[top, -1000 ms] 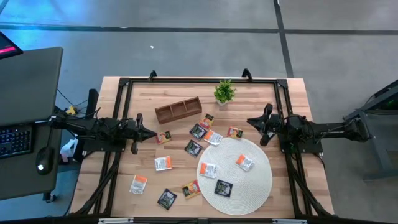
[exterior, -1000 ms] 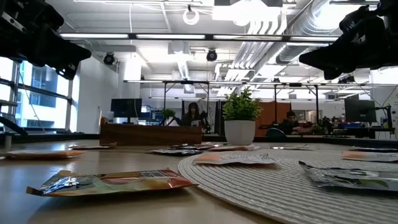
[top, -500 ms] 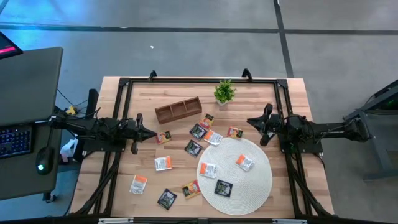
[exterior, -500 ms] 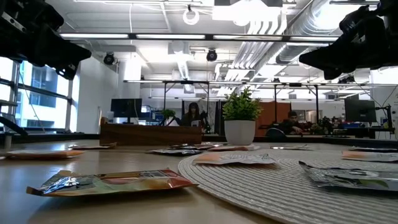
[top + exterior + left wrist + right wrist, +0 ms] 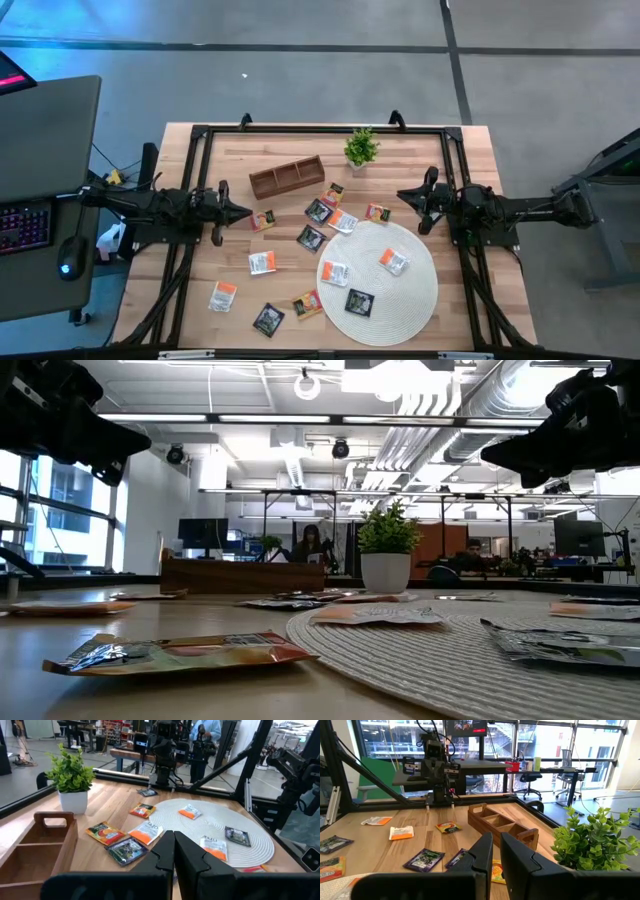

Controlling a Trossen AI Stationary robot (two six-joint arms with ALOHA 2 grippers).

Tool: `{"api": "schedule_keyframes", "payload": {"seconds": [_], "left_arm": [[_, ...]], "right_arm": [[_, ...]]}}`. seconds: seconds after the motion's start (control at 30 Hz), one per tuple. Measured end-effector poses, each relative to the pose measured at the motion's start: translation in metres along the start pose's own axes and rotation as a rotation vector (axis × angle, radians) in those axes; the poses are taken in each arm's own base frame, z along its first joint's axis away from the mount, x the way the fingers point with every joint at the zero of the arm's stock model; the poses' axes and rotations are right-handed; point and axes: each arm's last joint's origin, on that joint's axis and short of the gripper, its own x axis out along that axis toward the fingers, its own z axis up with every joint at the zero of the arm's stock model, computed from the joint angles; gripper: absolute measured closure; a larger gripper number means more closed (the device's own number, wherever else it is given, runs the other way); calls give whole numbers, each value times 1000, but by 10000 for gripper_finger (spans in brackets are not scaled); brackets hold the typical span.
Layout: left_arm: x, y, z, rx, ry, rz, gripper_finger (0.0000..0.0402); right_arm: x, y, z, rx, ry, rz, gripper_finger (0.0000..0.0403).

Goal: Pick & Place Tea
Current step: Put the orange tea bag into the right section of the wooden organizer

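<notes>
Several small tea sachets lie flat on the wooden table (image 5: 200,260); among them are a white-and-orange one (image 5: 262,262) and a black one (image 5: 310,238). Three more rest on the round woven mat (image 5: 400,300), one of them black (image 5: 359,301). My left gripper (image 5: 247,212) hangs level above the table's left side, shut and empty, its fingers (image 5: 165,851) together. My right gripper (image 5: 400,195) hangs level above the right side. Its fingers (image 5: 482,852) stand a narrow gap apart with nothing between them. Both point toward the table's middle.
A long brown wooden compartment tray (image 5: 287,177) lies at the far middle, with a small potted plant (image 5: 361,148) to its right. A black frame (image 5: 320,130) borders the table. A desk with a keyboard (image 5: 25,225) stands off to the left.
</notes>
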Motion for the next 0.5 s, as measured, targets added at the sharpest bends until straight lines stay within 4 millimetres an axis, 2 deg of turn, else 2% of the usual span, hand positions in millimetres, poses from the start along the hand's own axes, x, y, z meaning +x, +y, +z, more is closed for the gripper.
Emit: {"api": "schedule_keyframes", "payload": {"seconds": [0.17, 0.5], "left_arm": [[0, 0, 2, 0, -16, 4, 399], [0, 5, 0, -73, -19, 163, 399]], "right_arm": [[0, 0, 0, 14, 0, 12, 371], [0, 0, 7, 117, -69, 3, 371]]}}
